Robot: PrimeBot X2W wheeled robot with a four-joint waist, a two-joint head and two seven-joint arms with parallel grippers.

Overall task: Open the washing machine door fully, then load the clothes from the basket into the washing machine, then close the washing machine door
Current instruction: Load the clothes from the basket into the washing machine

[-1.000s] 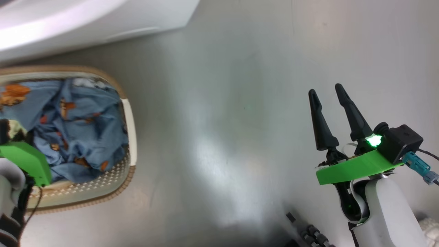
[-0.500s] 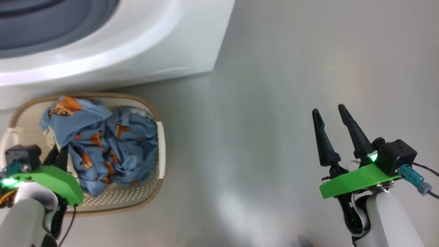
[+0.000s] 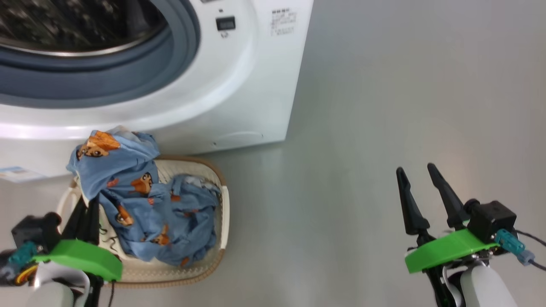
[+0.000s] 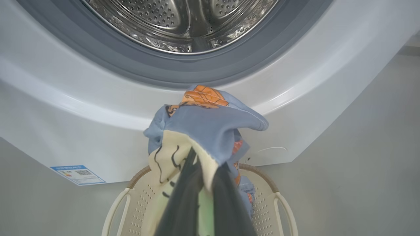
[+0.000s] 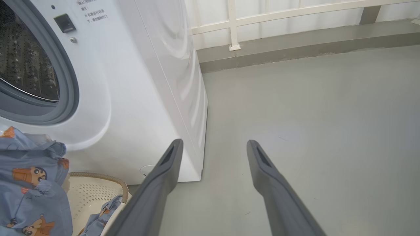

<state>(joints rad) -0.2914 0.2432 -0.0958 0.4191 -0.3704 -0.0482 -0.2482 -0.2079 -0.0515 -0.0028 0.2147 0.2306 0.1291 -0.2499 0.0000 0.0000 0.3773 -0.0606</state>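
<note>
The left gripper (image 3: 88, 205) pinches a raised bunch of the clothes (image 3: 140, 204) over the basket (image 3: 224, 213) before the washing machine (image 3: 247, 85); the right gripper (image 3: 416, 171) hangs fingers apart above the floor (image 3: 384, 106).

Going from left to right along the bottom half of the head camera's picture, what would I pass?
left gripper, shut on the clothes → clothes → basket's right rim → bare floor → right gripper, open
</note>
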